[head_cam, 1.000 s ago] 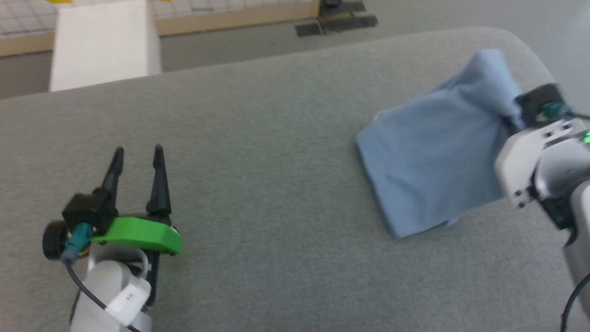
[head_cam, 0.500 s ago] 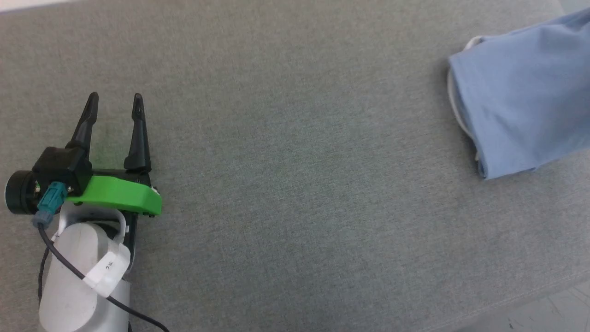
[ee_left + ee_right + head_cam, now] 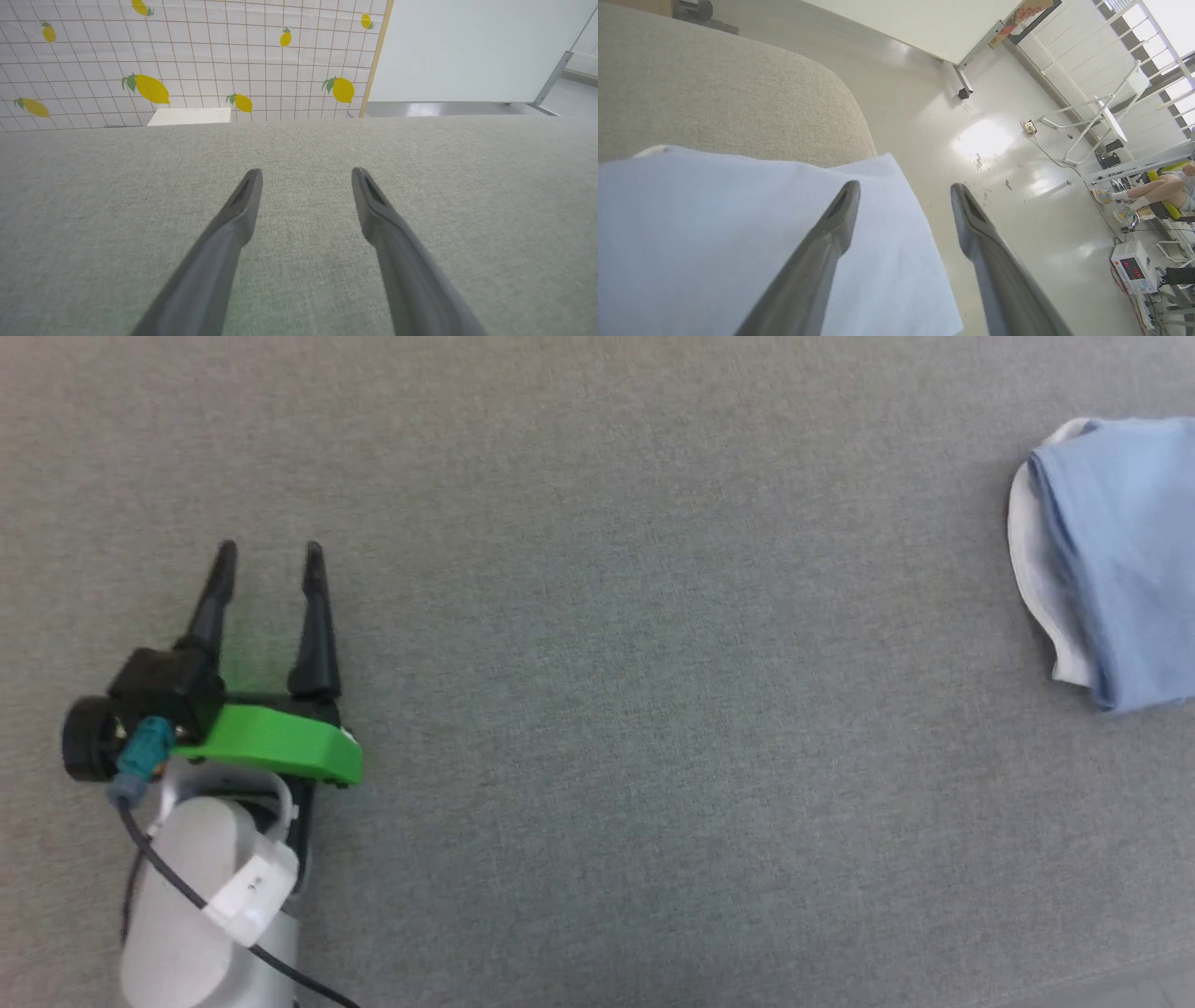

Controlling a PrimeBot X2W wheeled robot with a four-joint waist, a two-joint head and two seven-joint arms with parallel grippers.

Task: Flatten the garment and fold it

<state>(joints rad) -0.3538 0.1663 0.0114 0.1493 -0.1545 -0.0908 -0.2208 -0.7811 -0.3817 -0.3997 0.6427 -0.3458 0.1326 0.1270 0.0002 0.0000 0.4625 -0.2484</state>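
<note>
The garment [image 3: 1125, 560], a light blue T-shirt folded into a flat packet with a white layer showing along its left edge, lies at the far right of the grey padded surface [image 3: 653, 663]. My left gripper [image 3: 268, 553] hovers open at the lower left, far from the cloth, with nothing between its fingers. In the left wrist view that gripper [image 3: 306, 173] points over bare grey fabric. In the right wrist view my right gripper [image 3: 905, 187] stands open above the garment [image 3: 714, 233], whose corner hangs past the surface's rounded edge; the jaws hold nothing.
Beyond the surface's far edge stand a lemon-patterned tiled wall [image 3: 187, 56] and a white panel [image 3: 467, 46]. The right wrist view looks down on a glossy floor [image 3: 994, 154] with cables, a white rack and a seated person's legs [image 3: 1153, 191].
The head camera has swung down and left, so the garment has slid toward the right edge and the right arm has left the picture. My left gripper stays open.
</note>
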